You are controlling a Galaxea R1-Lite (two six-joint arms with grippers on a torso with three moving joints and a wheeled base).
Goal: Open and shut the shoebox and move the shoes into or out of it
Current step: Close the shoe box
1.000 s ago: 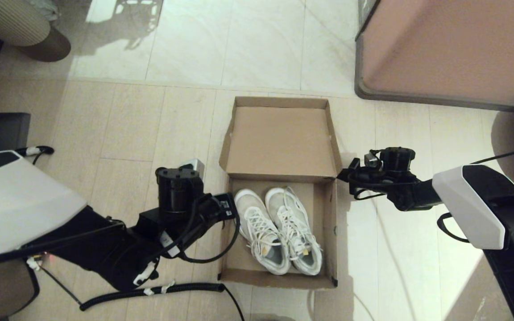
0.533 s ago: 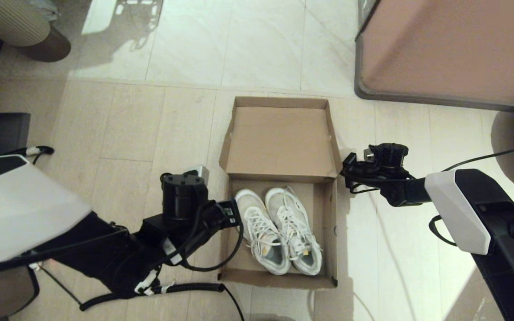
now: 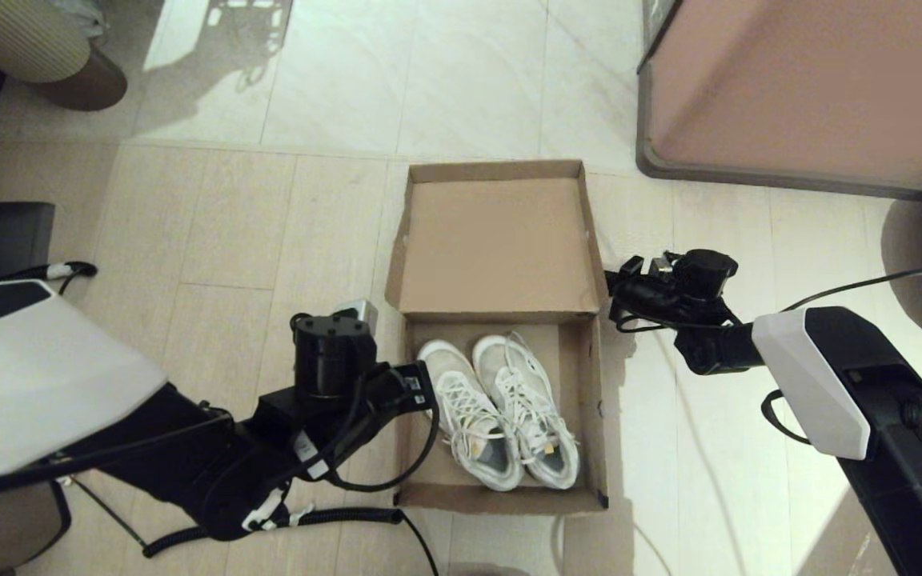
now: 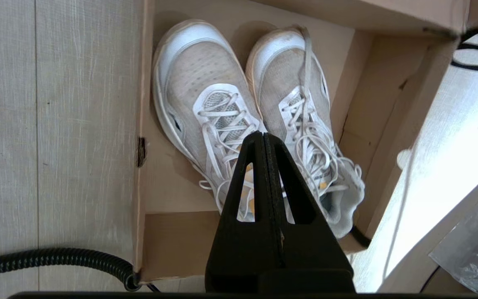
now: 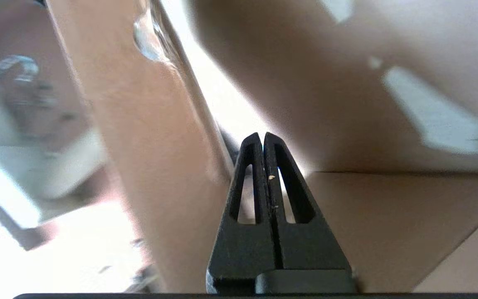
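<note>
The shoebox point(image 3: 501, 336) sits on the pale wood-grain floor point(image 3: 213, 240) in front of me, plain brown corrugated cardboard, nearly square, with its hinged flap lid point(image 3: 497, 240) raised and leaning back so that its matte inner face shows. Inside the tray lie the shoes point(image 3: 497, 408), a pair of white lace-up sneakers side by side, toes toward the hinge, heels toward the near wall. Their uppers are fine mesh, the soles smooth white rubber, the insoles greyish, and the laces loop loosely over the tongues. They fill the left and middle of the tray, with bare cardboard along the right wall.

My left gripper point(image 4: 264, 135) hangs over the box's left edge, above the laces between the two sneakers. Its two black, wedge-shaped fingers, each with a triangular cut-out, are pressed flat together and hold nothing.

My right gripper point(image 5: 263, 135) is just beside the right end of the lid's hinge, its tips right at the cardboard there; I cannot tell whether they touch it. Those fingers are also closed tight against each other, with nothing between them.

A ribbed black cable point(image 3: 269, 524) curls on the floor near the box's front left corner. A large pinkish-brown cabinet point(image 3: 813, 88) with rounded edges stands beyond, to the right.
</note>
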